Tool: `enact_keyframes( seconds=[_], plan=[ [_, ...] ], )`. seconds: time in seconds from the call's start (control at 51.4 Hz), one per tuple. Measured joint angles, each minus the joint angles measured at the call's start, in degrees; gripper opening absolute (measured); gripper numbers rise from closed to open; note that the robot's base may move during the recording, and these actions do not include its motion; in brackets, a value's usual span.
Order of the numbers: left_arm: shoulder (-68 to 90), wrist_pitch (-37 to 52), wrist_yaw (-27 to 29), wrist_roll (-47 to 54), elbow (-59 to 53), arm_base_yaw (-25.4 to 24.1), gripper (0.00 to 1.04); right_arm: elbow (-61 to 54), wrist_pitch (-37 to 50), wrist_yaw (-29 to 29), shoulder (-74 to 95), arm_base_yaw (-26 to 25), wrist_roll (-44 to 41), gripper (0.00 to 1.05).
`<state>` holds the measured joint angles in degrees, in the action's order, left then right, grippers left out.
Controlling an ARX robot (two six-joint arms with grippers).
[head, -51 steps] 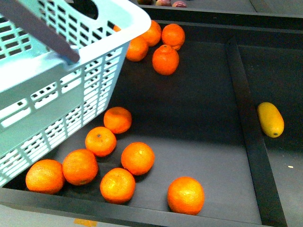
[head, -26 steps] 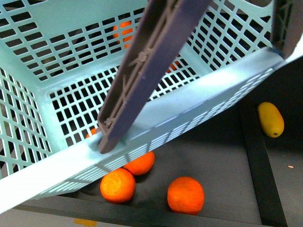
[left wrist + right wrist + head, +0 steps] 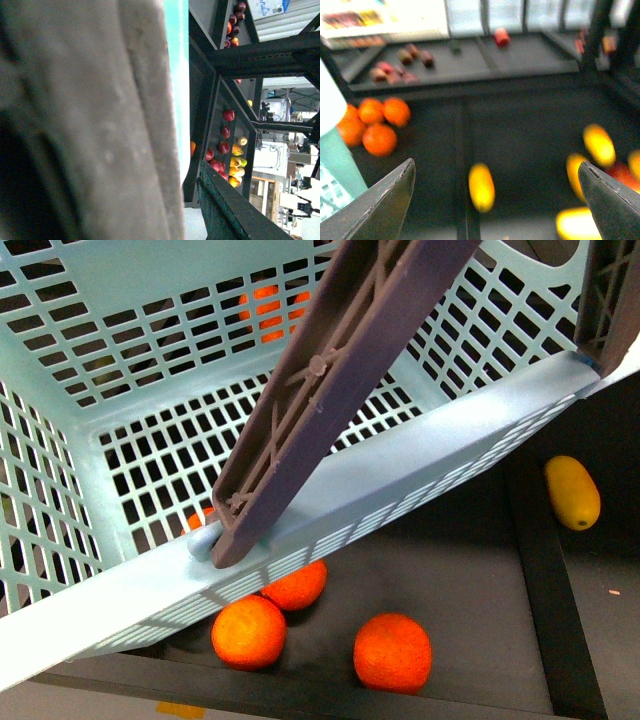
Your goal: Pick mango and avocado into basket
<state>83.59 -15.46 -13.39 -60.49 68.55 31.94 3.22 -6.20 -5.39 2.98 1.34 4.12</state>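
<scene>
The aqua basket (image 3: 420, 465) hangs tilted close to the front camera, its brown-grey handle (image 3: 330, 390) across the view; it is empty. My left gripper is shut on the basket's handle (image 3: 90, 120), which fills the left wrist view; one dark finger (image 3: 235, 215) shows. A yellow mango (image 3: 571, 492) lies in the right bin beside the divider. In the right wrist view the same mango (image 3: 481, 186) lies below my open right gripper (image 3: 495, 200), with more mangoes (image 3: 598, 145) to one side. A dark green fruit, likely an avocado, is in view on a farther shelf.
Round oranges (image 3: 392, 651) lie on the dark shelf under the basket and show through its slots. A black divider (image 3: 535, 570) separates the orange bin from the mango bin. Oranges (image 3: 380, 139) and dark fruits on a farther shelf (image 3: 420, 65) show in the right wrist view. Shelves of red and yellow fruit (image 3: 225, 147) stand beyond.
The basket has swung from the upper left across the front view, covering most of the oranges, and in the last half second shifted slightly. The mango has not moved.
</scene>
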Motion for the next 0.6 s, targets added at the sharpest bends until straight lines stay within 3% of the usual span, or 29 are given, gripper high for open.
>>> enact_keyframes(
  seconds=[0.058,0.097,0.175,0.253,0.311,0.447,0.603],
  plan=[
    [0.0,0.0,0.0,0.0,0.0,0.0,0.29,4.9,-11.4,-6.9,8.5,-0.3,7.3,0.96],
    [0.0,0.0,0.0,0.0,0.0,0.0,0.29,6.5,-15.2,-6.8,13.3,-2.3,10.5,0.96],
    [0.1,0.0,-0.1,0.2,0.1,0.1,0.29,6.7,-13.9,-2.7,18.9,-7.5,12.7,0.96],
    [0.1,0.0,0.1,0.3,0.1,0.1,0.29,7.4,-5.8,5.2,27.4,-16.6,10.4,0.96],
    [0.1,0.0,0.0,0.3,0.1,0.1,0.29,8.5,2.2,10.7,35.8,-22.9,5.4,0.96],
    [0.1,0.0,0.0,0.3,0.1,0.1,0.29,11.7,21.1,17.1,58.6,-33.6,-9.7,0.96],
    [0.1,0.0,0.0,0.3,0.1,0.1,0.29,18.7,33.0,19.8,85.6,-39.5,-30.9,0.96]
  ],
)
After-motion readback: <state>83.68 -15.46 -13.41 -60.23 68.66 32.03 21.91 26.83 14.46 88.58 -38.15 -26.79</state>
